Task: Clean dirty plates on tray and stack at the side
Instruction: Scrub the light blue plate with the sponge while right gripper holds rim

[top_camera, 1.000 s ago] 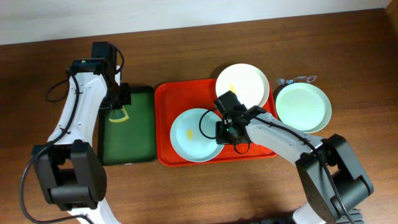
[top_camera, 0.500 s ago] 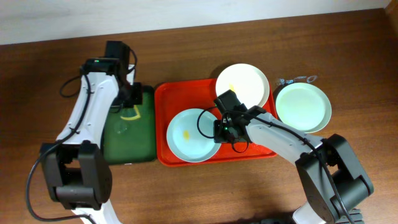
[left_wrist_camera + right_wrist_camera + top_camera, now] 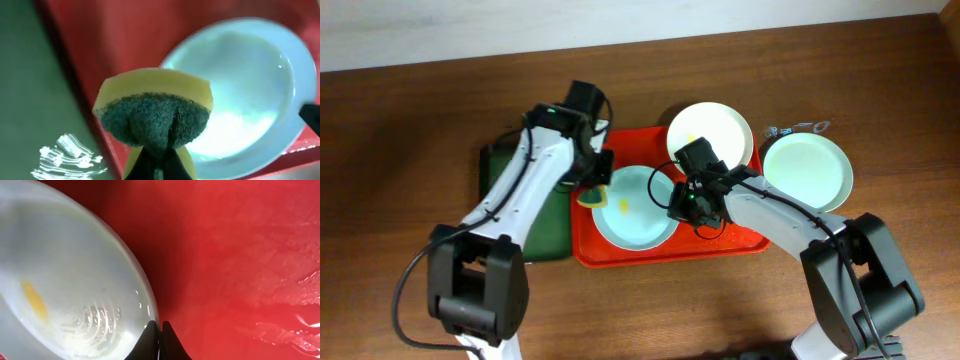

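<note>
**Sponge at the blue plate's left rim, my other tool on its right rim**

My left tool [image 3: 159, 167] is clamped on the sponge [image 3: 155, 112], yellow layer on the far side and the dark scouring face towards my wrist camera. From overhead the sponge sits at the left edge of the pale blue plate [image 3: 638, 212], over the strip of red tray [image 3: 620, 150] between that plate and the dark green tray [image 3: 525, 225]. The sponge touches neither the plate nor the tray floor.

My right tool [image 3: 160, 342] has its jaws pressed together on the plate's right rim, where the edge runs in between the tips. The yellow smear [image 3: 34, 300] lies on the plate's floor, away from that grip and nearer the sponge side.

The cream-white plate [image 3: 710, 135] rests at the tray's far right corner, overhanging the rim. The pale green plate [image 3: 807, 172] lies on the table [image 3: 880, 80] just right of the tray
</note>
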`<state>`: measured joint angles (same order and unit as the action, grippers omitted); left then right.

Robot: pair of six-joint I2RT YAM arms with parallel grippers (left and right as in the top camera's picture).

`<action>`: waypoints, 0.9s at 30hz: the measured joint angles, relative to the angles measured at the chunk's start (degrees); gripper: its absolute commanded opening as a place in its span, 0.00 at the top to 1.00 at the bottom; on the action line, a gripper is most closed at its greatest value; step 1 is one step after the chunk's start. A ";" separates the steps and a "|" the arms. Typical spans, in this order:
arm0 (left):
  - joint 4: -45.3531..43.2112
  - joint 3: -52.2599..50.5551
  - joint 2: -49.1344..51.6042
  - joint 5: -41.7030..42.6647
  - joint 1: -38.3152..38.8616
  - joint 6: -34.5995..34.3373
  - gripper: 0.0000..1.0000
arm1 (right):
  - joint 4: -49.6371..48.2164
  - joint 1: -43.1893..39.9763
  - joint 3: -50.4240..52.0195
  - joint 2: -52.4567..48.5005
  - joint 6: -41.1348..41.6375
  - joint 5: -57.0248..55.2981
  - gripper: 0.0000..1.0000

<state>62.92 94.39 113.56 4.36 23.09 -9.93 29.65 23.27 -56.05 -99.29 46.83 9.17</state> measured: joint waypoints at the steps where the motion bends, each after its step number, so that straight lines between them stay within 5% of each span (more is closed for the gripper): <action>1: -0.81 -0.81 0.00 0.02 0.79 -0.87 1.00 | 0.00 0.00 0.00 0.00 0.92 0.02 0.96; 12: -16.02 -10.95 0.00 -2.01 6.40 -7.34 1.00 | -0.11 0.00 0.00 0.00 2.64 0.46 0.96; 27: -19.08 -11.47 4.02 -3.74 6.71 -7.72 1.00 | -0.11 0.00 -0.02 0.00 -9.18 0.61 0.96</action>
<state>43.83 82.91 117.58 0.62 29.80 -17.65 29.54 23.27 -56.07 -99.29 37.65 9.78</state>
